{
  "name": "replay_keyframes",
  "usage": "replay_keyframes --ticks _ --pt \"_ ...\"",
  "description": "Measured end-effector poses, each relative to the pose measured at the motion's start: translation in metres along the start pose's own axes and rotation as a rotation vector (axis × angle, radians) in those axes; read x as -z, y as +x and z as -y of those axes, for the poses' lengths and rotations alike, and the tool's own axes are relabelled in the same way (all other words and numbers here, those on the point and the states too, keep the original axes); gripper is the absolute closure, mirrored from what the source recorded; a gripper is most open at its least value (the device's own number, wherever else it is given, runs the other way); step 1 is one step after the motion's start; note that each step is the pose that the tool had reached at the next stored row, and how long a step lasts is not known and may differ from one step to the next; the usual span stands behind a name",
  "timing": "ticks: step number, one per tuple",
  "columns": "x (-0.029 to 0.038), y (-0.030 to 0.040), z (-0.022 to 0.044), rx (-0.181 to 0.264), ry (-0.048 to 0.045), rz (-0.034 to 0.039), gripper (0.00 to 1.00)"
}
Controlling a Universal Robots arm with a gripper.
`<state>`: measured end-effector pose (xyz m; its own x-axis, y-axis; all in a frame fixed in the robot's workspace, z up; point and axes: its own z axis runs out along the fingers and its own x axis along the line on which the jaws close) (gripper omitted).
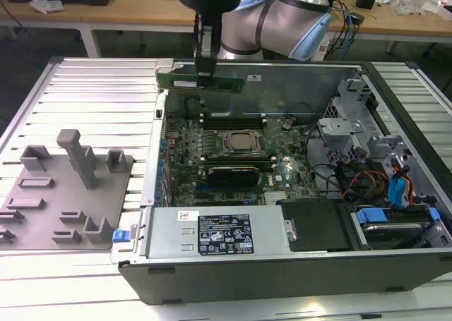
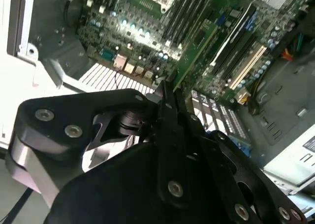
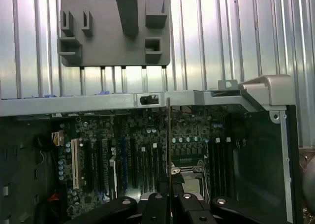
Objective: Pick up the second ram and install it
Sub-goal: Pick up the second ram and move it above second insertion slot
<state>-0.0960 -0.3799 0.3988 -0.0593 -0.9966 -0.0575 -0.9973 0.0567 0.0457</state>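
Ram (image 1: 227,85) aloft: clamped mid-length by gripper (image 1: 205,70), above case (image 1: 296,70), well clear of slots (image 1: 232,115). Could have jammed or chipped contacts if lowered askew to 1 slot.

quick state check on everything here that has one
gripper: shut on the ram
ram: held level in the air over the case, not in a slot
case: lying on its side, open, side panel off
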Motion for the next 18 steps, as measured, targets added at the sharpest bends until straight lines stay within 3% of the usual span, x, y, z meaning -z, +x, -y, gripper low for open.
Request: replay_keyframes --ticks 4,6,9,11,13,18 --pt "-0.0009 -0.0008 0.0151 0.0 -0.0019 0.0 0.86" --pt "-0.0012 -0.0011 0.0196 0.0 -0.0025 -0.0002 0.86" --pt "-0.0019 -0.0018 0.0325 0.0 -0.0036 -0.0001 0.86" --pt "-0.0023 -0.002 0.0367 0.0 -0.0039 -0.0001 0.86" --pt "-0.0032 -0.0024 0.0463 -0.001 -0.0049 -0.0002 0.86" --pt "-0.0049 -0.003 0.0576 -0.001 -0.0057 -0.0002 0.86"
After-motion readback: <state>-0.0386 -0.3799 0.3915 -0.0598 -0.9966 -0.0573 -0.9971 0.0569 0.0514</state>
